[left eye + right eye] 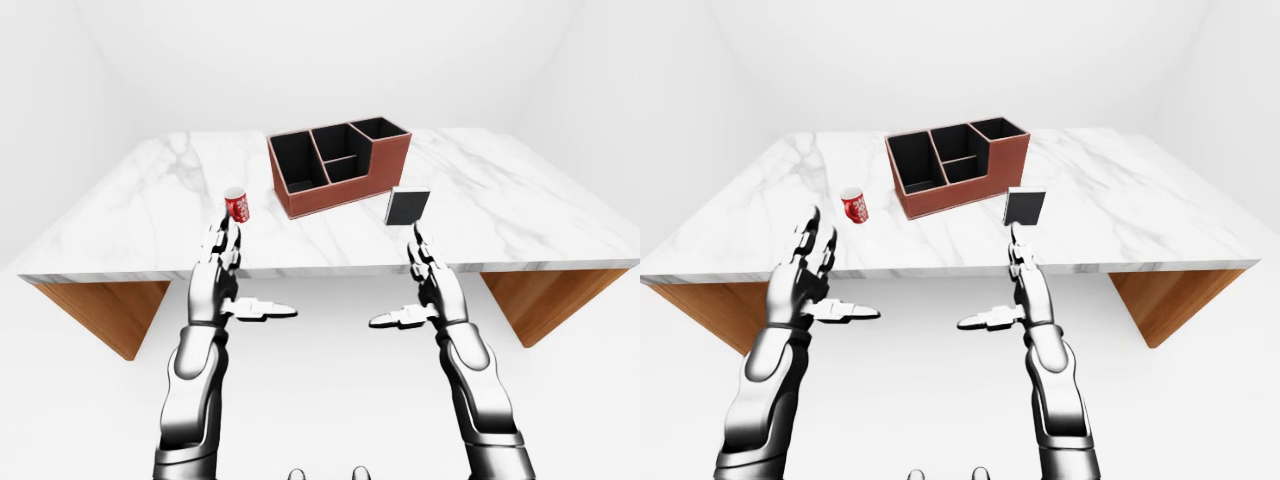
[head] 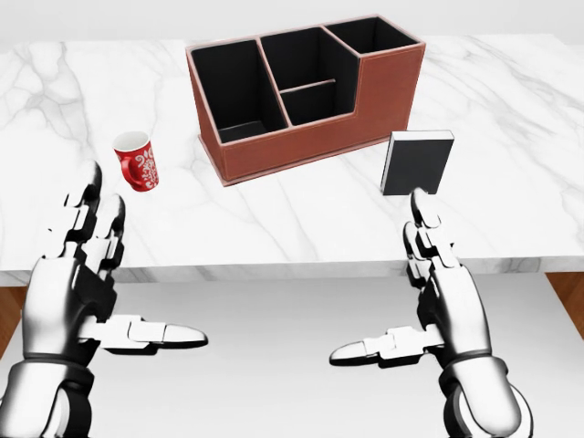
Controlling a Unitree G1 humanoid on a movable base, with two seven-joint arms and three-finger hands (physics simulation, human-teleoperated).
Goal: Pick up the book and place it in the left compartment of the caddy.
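A black book point(image 2: 415, 162) with a white page edge stands upright on the marble table point(image 2: 511, 109), just right of the brown caddy point(image 2: 306, 91). The caddy's large left compartment point(image 2: 239, 89) holds nothing I can see. My right hand point(image 2: 379, 278) is open, palm inward. Its fingertips point(image 2: 420, 203) point up to the book's lower edge; I cannot tell whether they touch it. My left hand point(image 2: 141, 265) is open too, held below and left of the caddy, near the red mug point(image 2: 137, 161).
The red mug with a white pattern stands left of the caddy. The table's near edge point(image 2: 292, 269) runs between my hands and the objects. In the left-eye view, wooden table supports point(image 1: 100, 310) sit at both ends.
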